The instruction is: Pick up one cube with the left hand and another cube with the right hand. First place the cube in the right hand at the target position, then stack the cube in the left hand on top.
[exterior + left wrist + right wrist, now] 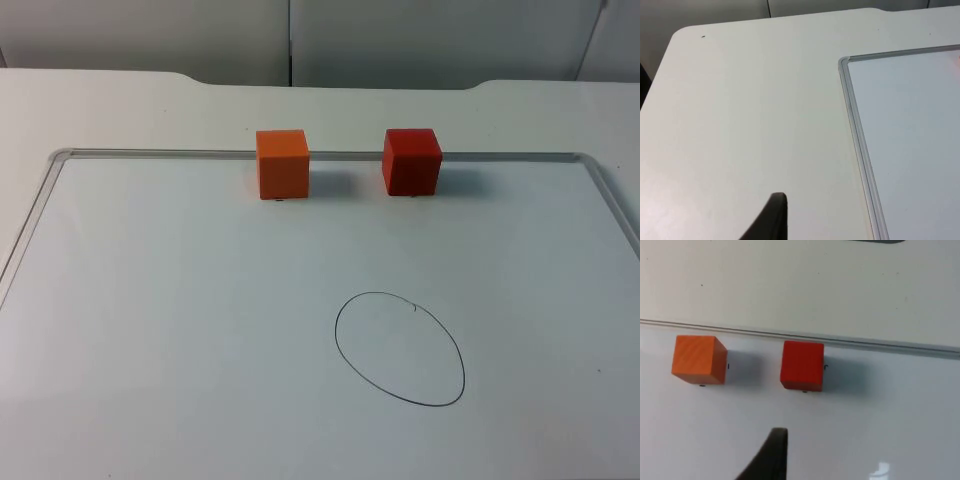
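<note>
An orange cube (282,164) and a red cube (411,160) stand side by side at the far edge of a whiteboard (150,250), a cube's width apart. A hand-drawn oval (400,348) marks a spot on the board nearer the front, right of centre. My right gripper (774,452) hangs over the board a short way from the two cubes, roughly in line with the red cube (802,365), the orange cube (697,360) off to one side. My left gripper (771,220) hovers over bare table beside the whiteboard's corner (844,62), away from both cubes.
The whiteboard has a raised metal frame (500,156) running around it. White table (120,100) surrounds the board and ends at the grey partition wall (300,30).
</note>
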Robot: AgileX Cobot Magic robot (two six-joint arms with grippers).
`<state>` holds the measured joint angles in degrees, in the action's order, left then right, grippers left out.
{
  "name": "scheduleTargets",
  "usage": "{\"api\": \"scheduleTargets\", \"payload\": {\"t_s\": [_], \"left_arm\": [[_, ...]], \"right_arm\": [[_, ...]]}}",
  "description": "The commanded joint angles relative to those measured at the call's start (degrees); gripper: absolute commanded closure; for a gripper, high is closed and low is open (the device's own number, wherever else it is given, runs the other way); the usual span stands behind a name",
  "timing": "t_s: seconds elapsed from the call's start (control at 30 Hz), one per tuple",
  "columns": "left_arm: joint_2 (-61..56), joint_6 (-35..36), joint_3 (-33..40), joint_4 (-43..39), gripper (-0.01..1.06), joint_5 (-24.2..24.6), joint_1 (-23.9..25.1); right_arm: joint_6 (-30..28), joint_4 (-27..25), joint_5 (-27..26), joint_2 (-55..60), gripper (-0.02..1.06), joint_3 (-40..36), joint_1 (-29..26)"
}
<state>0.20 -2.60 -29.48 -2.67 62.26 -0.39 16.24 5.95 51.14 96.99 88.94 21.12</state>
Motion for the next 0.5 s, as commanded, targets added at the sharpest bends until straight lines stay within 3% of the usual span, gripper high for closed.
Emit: {"api": "scheduleTargets", "payload": {"t_s": [0.0,0.1,0.47], "left_arm": [[-0.2,0.2,0.2,0.1,0.00,-0.6,0.2],[-0.2,0.2,0.2,0.1,0.00,-0.6,0.2],[-0.2,0.2,0.2,0.1,0.00,-0.6,0.2]], "right_arm": [[5.3,2.4,-2.9,2.6,0.03,0.5,1.2],[10.4,2.1,-5.1,8.4,0.03,0.5,2.0],[10.6,-0.2,-9.2,18.0,0.03,1.5,2.0]]}}
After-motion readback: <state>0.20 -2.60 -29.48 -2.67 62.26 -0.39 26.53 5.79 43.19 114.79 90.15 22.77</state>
